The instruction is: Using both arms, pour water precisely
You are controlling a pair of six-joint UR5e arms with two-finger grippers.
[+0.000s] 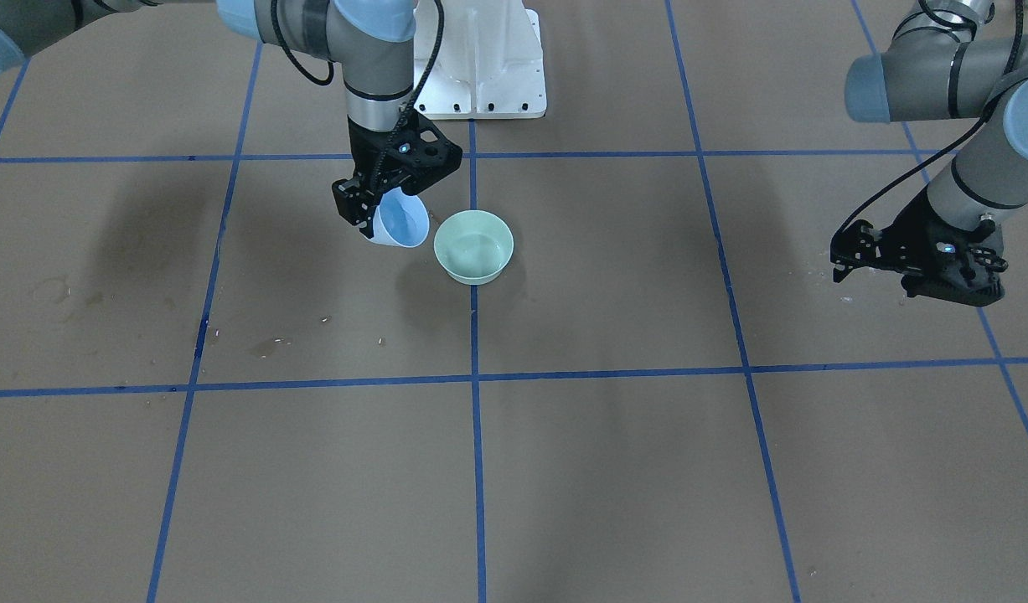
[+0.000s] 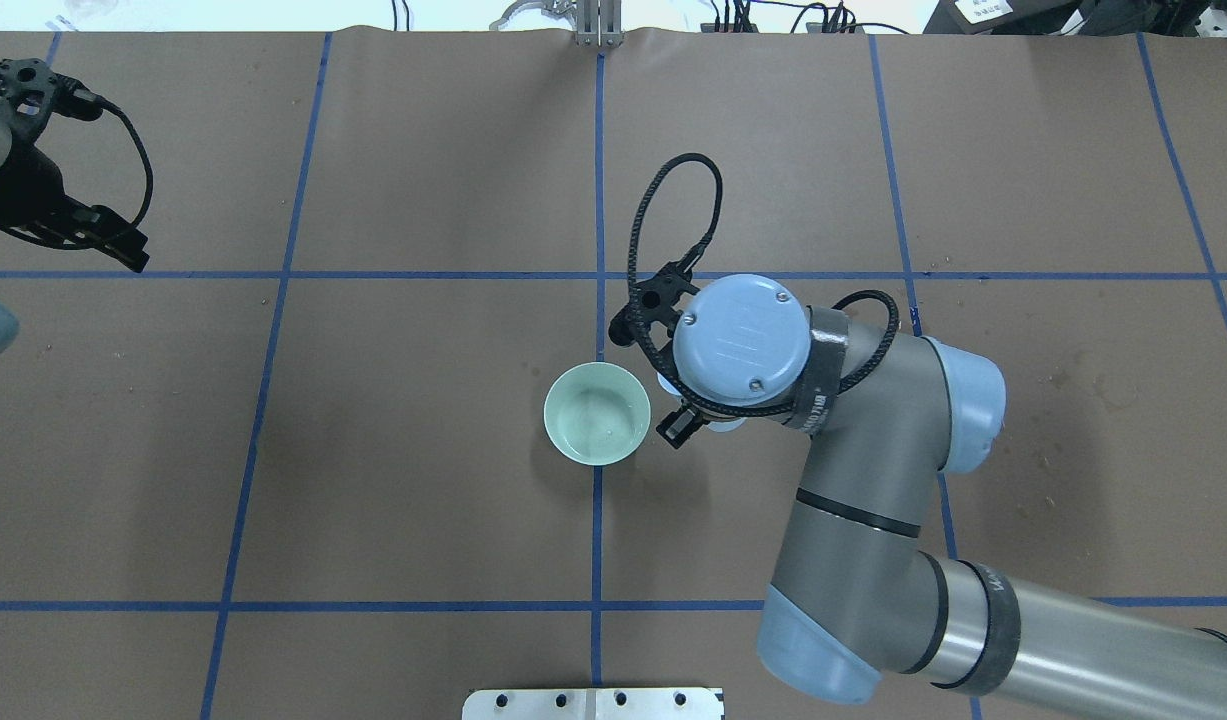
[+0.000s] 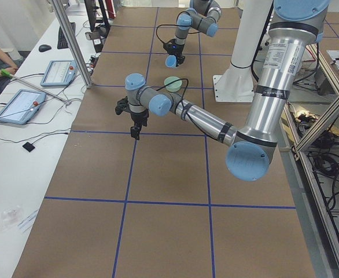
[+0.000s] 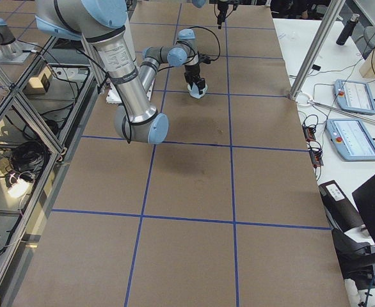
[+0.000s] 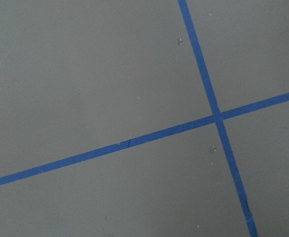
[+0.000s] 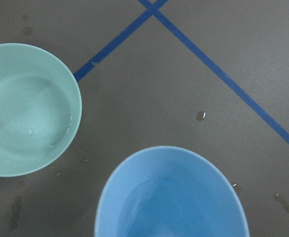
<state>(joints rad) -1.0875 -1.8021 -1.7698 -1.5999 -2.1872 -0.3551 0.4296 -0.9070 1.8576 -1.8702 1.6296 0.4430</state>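
Note:
My right gripper (image 1: 384, 219) is shut on a blue cup (image 1: 403, 224) and holds it tilted just above the table, close beside a pale green bowl (image 1: 463, 268). The right wrist view shows the cup's mouth (image 6: 171, 197) and clear water (image 6: 28, 123) lying in the bowl. In the overhead view my right wrist hides most of the cup; the bowl's rim (image 2: 553, 410) shows near the table's middle. My left gripper (image 1: 882, 276) hangs open and empty far out to the side (image 2: 113, 240), over bare table.
The white pedestal (image 1: 488, 67) stands behind the bowl. Blue tape lines cross the brown table. Water drops (image 6: 200, 115) lie near the cup, and dried stains (image 1: 271, 345) mark the table. A side desk holds tablets (image 3: 25, 104).

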